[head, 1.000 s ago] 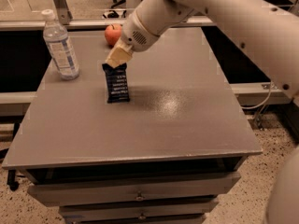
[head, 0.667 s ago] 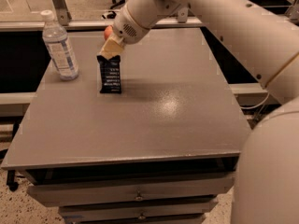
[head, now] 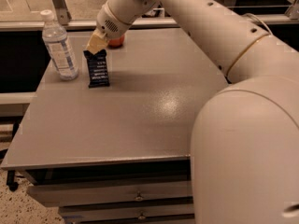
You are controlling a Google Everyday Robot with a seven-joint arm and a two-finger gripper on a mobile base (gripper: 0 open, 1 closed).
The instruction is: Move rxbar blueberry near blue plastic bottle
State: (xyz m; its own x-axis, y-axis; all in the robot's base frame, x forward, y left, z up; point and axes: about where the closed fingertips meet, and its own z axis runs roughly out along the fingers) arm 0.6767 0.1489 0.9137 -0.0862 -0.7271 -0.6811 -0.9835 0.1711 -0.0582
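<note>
**Stock of the table: rxbar blueberry in the gripper, upper left of the frame**

- Gripper (head: 96, 50): reaching down in the upper left of the frame, at the end of a thick white arm (head: 205, 22) that is sweeping in from the right edge. Its tan fingers (head: 93, 43) are clamping the top edge of the bar.
- Rxbar blueberry (head: 98, 71): dark navy wrapper with pale lines of text, standing roughly upright in the upper left, its face turning towards the camera. Its lower edge is sitting at, or just above, the table top; which of the two cannot be told.
- Blue plastic bottle (head: 59, 48): clear, white-capped, pale label, standing upright near the left edge of the table. It is sitting just to the left of the bar, close by but apart from it.
- Apple (head: 117, 41): red-orange, showing only in part behind the gripper, towards the table's far edge.
- Table (head: 140, 111): grey, flat, filling the middle of the frame, catching a soft glare near its centre.
- Drawers (head: 107, 193): stacking beneath the front edge, lower middle of the frame.
</note>
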